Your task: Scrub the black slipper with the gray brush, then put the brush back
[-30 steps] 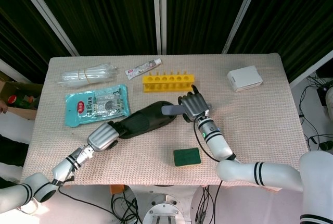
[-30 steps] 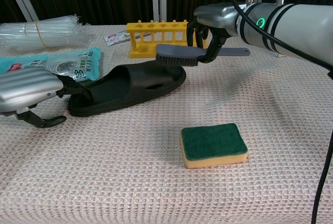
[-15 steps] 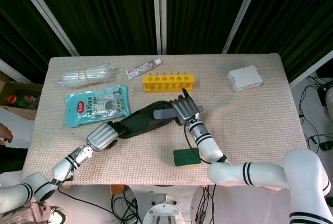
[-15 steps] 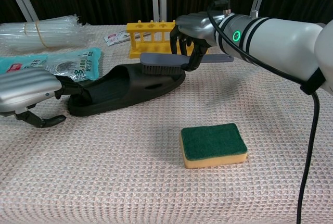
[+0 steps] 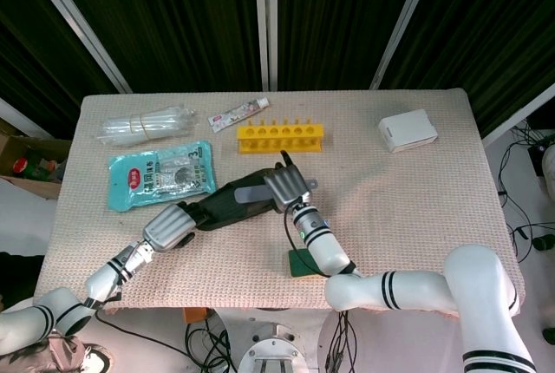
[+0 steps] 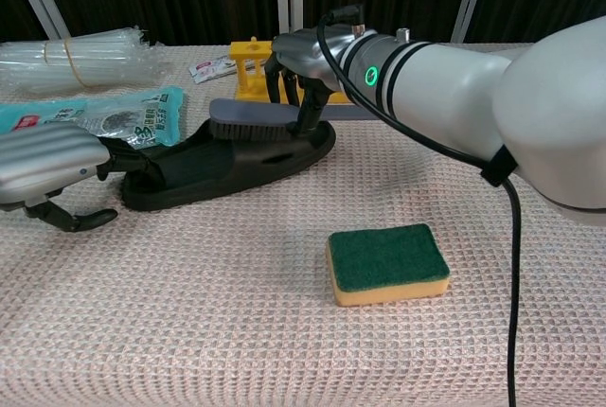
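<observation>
We see left hand [image 6: 52, 170] nearest, fingers pressing on heel end of black slipper [image 6: 227, 156] at table middle. Slipper likely light, rubbery, flexes; pinning heel seems wise. Beyond, right hand [image 6: 303, 71] clasps gray brush [image 6: 251, 118], bristles down on slipper. Brush looks rigid, light; handle best hold.
</observation>
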Controlling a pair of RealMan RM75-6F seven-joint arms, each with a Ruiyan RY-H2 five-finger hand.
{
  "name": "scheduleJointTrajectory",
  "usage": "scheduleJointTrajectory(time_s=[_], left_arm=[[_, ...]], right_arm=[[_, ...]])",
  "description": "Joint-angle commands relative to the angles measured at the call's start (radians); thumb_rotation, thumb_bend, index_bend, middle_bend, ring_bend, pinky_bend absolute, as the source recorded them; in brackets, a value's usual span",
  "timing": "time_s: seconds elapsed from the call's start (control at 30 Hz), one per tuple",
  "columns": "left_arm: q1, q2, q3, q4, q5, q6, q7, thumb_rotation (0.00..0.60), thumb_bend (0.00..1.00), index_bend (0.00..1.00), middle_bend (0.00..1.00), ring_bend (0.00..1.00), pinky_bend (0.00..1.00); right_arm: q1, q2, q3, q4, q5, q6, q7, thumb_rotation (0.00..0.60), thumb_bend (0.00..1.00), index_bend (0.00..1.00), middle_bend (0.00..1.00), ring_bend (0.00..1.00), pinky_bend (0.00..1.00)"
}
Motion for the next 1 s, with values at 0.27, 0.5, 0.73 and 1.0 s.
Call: scheduleJointTrajectory(time_s=[0.27, 0.5, 0.73, 1.0], left_arm=[[-0.005, -0.008, 0.005, 0.009, 0.003, 0.002, -0.01, 0.6, 0.43, 0.26, 0.38, 0.3, 0.45], [-0.008, -0.014, 0.006, 0.016, 0.001, 0.002, -0.012, 0.6, 0.43, 0.26, 0.38, 0.3, 0.45], [-0.005, -0.01, 0.006, 0.013, -0.006, 0.004, -0.008, 0.6, 0.43, 0.26, 0.38, 0.3, 0.45], [-0.008, -0.012, 0.003, 0.011, -0.007, 0.008, -0.008, 0.6, 0.43, 0.26, 0.38, 0.3, 0.45]], right_arm=[[-0.039, 0.065, -0.02, -0.019, 0.011, 0.029, 0.016, 0.6, 0.5, 0.85, 0.75, 0.24, 0.0], [-0.045, 0.064, -0.029, 0.011, 0.018, 0.0, 0.038, 0.6, 0.5, 0.85, 0.75, 0.24, 0.0], [-0.02, 0.016, -0.024, 0.029, -0.002, -0.015, 0.043, 0.6, 0.5, 0.85, 0.75, 0.24, 0.0], [-0.01, -0.002, -0.005, -0.003, -0.027, 0.004, 0.059, 0.6, 0.51, 0.85, 0.75, 0.24, 0.0]])
